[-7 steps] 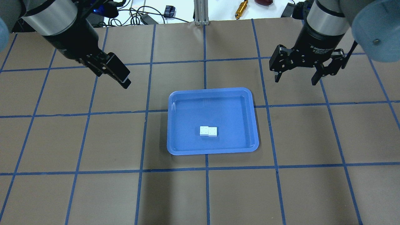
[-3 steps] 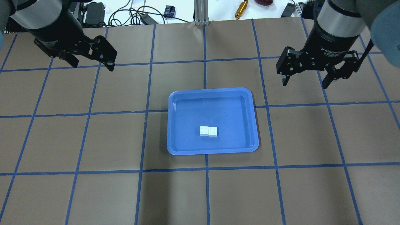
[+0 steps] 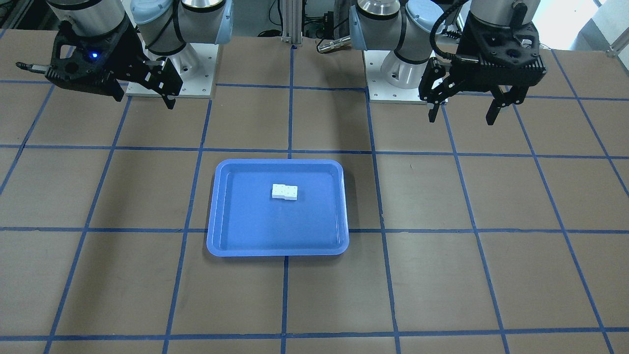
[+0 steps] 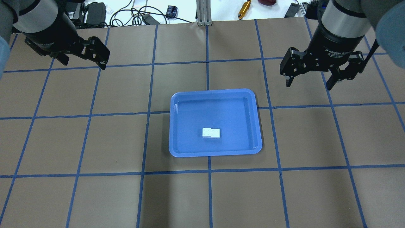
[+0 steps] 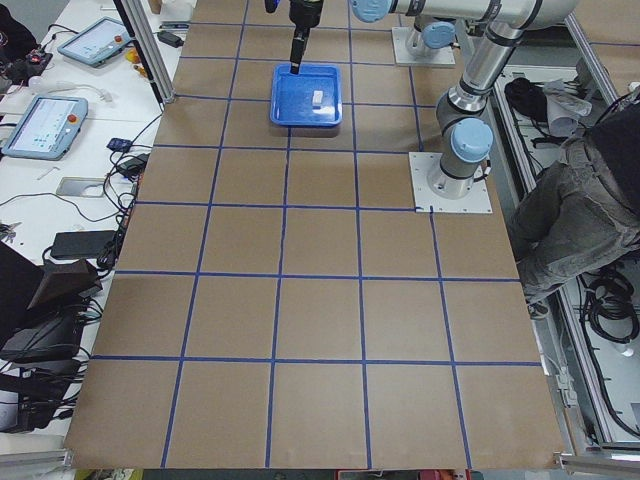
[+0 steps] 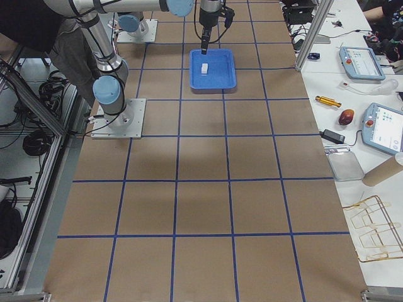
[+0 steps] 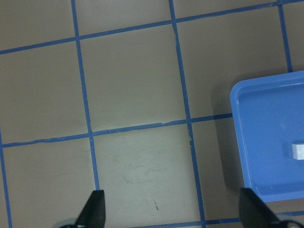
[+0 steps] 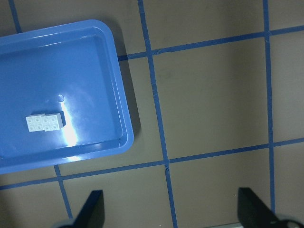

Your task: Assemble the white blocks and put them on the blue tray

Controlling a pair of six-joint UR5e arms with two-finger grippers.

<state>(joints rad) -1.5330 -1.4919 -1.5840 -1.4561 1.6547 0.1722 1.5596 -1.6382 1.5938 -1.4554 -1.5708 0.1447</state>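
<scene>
1. My left gripper [image 4: 83, 64]: I am holding it high over the table [image 4: 95, 142], off to the tray's left, fingers [image 7: 95, 209] pointing down, jaws standing wide apart and gripping nothing.
2. My right gripper [image 4: 308, 86]: I am holding it high, off to the tray's right, fingers [image 8: 92, 209] pointing down, jaws standing wide apart and gripping nothing.
3. Tray [image 4: 216, 91]: lying flat on the table, between and below both grippers.
4. Blocks [image 4: 211, 133]: sitting inside the tray, studs up, touching side by side, slightly offset, clear of the rim.
</scene>
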